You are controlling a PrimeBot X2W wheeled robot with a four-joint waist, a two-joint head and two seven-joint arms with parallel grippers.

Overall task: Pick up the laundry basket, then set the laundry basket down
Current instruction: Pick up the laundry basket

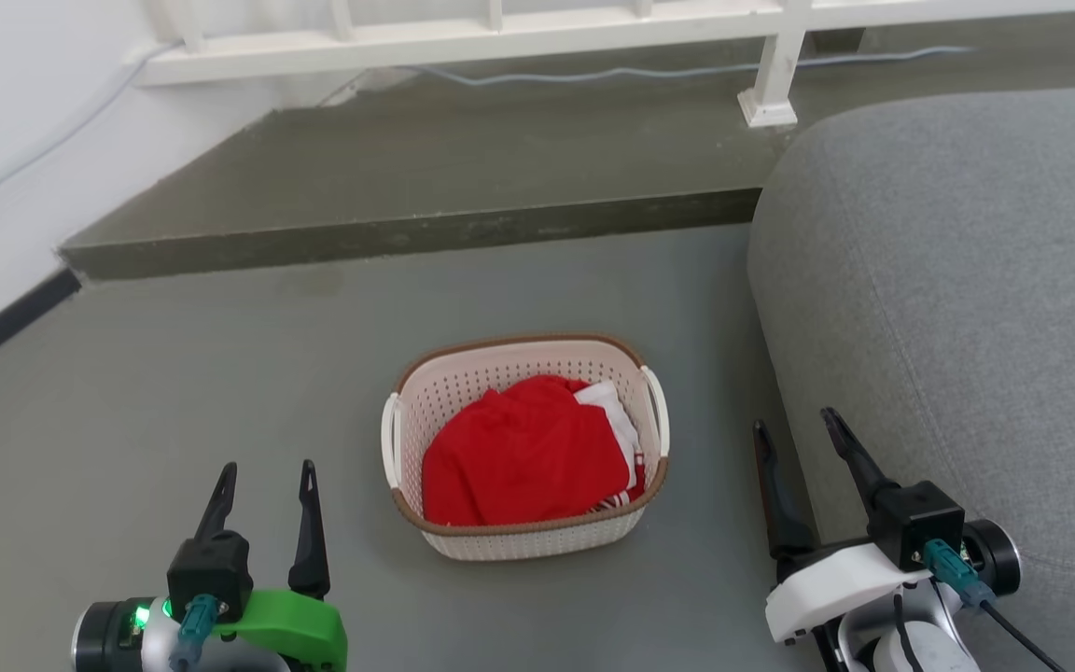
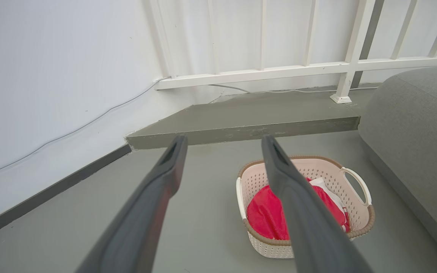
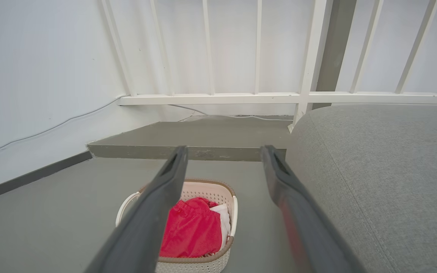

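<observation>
**Basket on floor, both grippers empty**

The laundry basket [image 1: 528, 543] stands upright on the grey floor [image 1: 220, 373], mouth up, between the two arms and just left of the grey sofa [image 1: 967, 280]. Its white handles face the robot's left and right. The long axis appears to run handle to handle, skewed slightly so the right end sits farther away; foreshortening makes this uncertain. Red cloth [image 1: 523, 453] fills it, with white cloth [image 1: 614, 411] at the far right.

The left gripper [image 1: 269, 467] and the right gripper [image 1: 793, 418] flank it, apart from it. Each has its fingers spread, holding nothing.
</observation>
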